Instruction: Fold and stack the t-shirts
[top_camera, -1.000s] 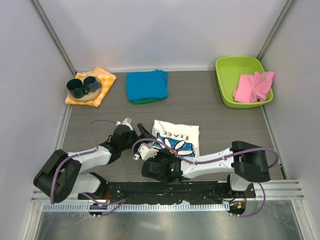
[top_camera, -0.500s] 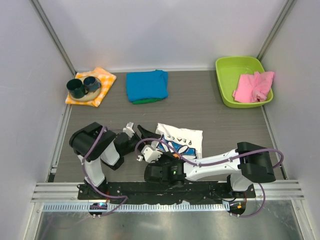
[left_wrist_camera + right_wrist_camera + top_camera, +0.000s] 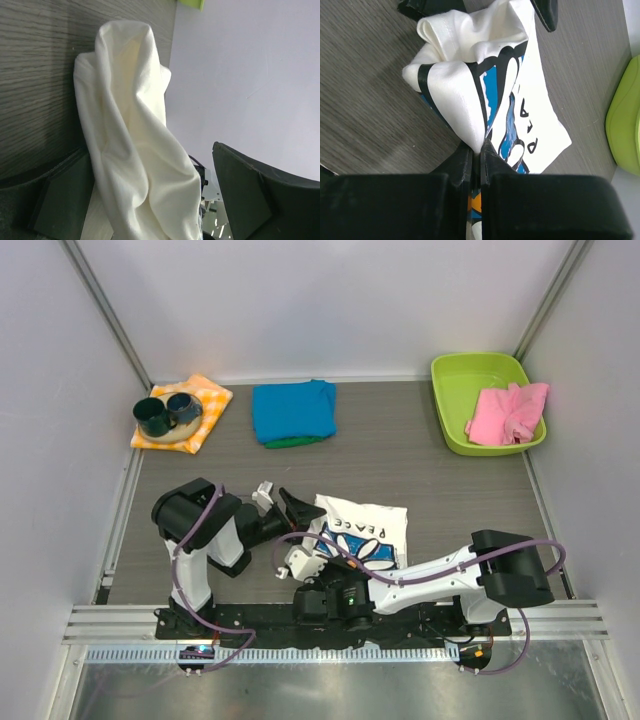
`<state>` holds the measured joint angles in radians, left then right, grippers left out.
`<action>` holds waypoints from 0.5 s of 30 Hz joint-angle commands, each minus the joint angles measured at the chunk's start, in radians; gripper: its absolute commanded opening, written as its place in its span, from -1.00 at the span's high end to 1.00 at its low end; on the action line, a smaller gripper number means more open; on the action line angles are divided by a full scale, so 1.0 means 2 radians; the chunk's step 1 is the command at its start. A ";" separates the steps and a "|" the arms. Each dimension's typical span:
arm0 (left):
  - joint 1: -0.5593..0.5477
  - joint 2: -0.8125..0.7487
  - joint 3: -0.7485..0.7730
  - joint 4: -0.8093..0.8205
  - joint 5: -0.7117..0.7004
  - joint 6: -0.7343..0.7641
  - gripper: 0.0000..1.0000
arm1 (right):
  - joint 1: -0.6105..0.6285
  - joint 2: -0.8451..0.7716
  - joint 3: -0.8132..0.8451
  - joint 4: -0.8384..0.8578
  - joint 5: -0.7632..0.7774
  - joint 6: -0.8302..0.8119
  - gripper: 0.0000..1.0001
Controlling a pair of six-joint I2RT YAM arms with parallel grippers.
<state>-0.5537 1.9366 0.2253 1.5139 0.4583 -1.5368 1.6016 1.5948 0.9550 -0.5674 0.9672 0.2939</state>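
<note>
Right wrist view alone shows right fingers (image 3: 461, 162) pinching the white t-shirt (image 3: 451, 92); left fingers (image 3: 250, 200) gape.

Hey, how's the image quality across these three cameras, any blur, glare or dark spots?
Top external: evenly lit, sharp, only soft shadows. Left wrist: the white t-shirt looms close and bright, the left end effector dark with little detail. Right wrist: print crisp, right end effector a near-black blur at the bottom.

Grey table (image 3: 400, 455) — tees (image 3: 293, 412), checked cloth (image 3: 211, 397), tray (image 3: 438, 392)
</note>
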 commanded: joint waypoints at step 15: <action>-0.023 0.081 0.046 0.015 0.083 -0.017 -0.99 | 0.018 0.011 0.043 0.004 0.046 -0.018 0.99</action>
<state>-0.5827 2.0167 0.3332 1.5249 0.5545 -1.5410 1.6299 1.6283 0.9955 -0.5835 0.9955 0.2676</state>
